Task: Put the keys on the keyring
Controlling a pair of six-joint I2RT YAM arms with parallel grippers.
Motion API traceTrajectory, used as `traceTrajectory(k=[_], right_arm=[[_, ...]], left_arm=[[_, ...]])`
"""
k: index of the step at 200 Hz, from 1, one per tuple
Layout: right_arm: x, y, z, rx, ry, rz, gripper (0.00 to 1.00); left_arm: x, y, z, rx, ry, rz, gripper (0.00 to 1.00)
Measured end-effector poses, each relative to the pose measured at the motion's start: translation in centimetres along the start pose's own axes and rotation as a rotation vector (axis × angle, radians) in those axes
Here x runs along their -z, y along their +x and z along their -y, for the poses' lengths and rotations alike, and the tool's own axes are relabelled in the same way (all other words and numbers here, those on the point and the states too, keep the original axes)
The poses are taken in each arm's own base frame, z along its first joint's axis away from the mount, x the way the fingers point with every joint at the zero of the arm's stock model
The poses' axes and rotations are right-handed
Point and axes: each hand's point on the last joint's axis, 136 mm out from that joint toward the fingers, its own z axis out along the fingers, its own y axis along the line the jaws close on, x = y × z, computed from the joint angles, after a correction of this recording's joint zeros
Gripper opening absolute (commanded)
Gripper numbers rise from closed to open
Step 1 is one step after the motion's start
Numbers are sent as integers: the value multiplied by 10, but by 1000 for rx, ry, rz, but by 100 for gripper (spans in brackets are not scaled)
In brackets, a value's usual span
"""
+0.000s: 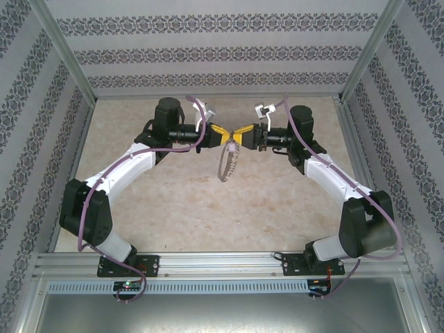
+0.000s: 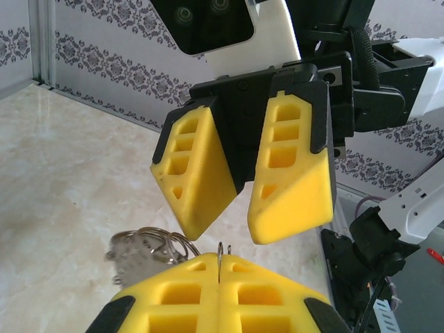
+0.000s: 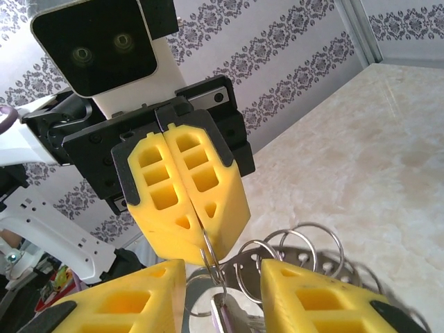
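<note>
Keyring (image 1: 226, 165) hangs pinched between the shut left fingers (image 3: 173, 208), likely steadied for threading. The right fingers (image 2: 291, 173), part open, straddle its rings and visibly grip nothing.

My left pincer (image 3: 200, 239) and right pincer (image 2: 243, 225) wear matt yellow plastic. The keyring (image 2: 146, 251) is thin shiny metal. The desk (image 2: 62, 173) looks polished, perhaps marble-patterned laminate.

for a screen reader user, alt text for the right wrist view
The left end effector, shut, pinches the silvery, many-looped keyring by its wire. Below, the right end effector stands open around it, yellow fingers apart, above a marbled table.
</note>
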Motion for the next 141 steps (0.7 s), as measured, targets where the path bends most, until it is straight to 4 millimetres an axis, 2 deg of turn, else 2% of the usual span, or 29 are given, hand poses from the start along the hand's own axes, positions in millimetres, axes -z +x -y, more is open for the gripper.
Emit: traceTrajectory(k=[53,85,109,125,136,141], right_arm=[[-10,2,-3,-1,-25,-19,26],[-10,2,-2,-3,-25,-20,21],[-10,2,-3,-1,-30,-21,20],[-10,1,-4,3,-33,-21,12],[-10,0,-4,11,-34,-21,0],[-10,0,-4,10,-36,-22,0]], left_arm=[[0,-1,1,4,3,1,0],[0,-1,1,4,5,1,0],[0,-1,1,5,6,0,0],[0,-1,1,4,5,1,0],[0,-1,1,4,5,0,0],[0,-1,1,5,5,1,0]])
